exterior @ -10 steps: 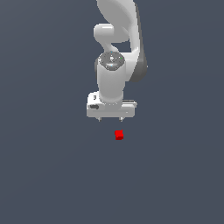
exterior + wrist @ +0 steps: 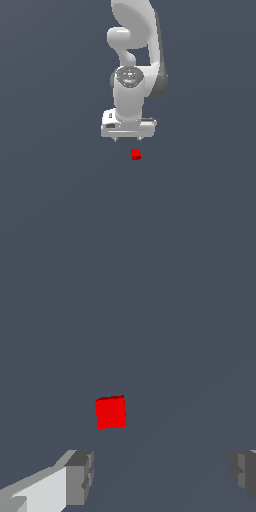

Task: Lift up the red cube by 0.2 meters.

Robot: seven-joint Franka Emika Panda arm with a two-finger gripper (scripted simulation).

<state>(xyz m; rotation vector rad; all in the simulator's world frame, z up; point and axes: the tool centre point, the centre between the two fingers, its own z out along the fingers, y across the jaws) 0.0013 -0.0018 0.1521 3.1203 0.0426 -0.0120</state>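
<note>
The red cube (image 2: 136, 154) is a tiny bright red block resting on the dark grey floor, just below the white arm's hand in the exterior view. My gripper (image 2: 128, 138) hangs a short way from it, pointing down, open and holding nothing. In the wrist view the red cube (image 2: 110, 412) lies ahead of the gap between my two grey fingertips (image 2: 80, 476), nearer one finger than the other, and touches neither.
The white Panda arm (image 2: 135, 60) rises behind the gripper. Plain dark grey floor (image 2: 60, 200) surrounds the cube on all sides.
The gripper has shifted slightly towards the cube. The cube has not moved.
</note>
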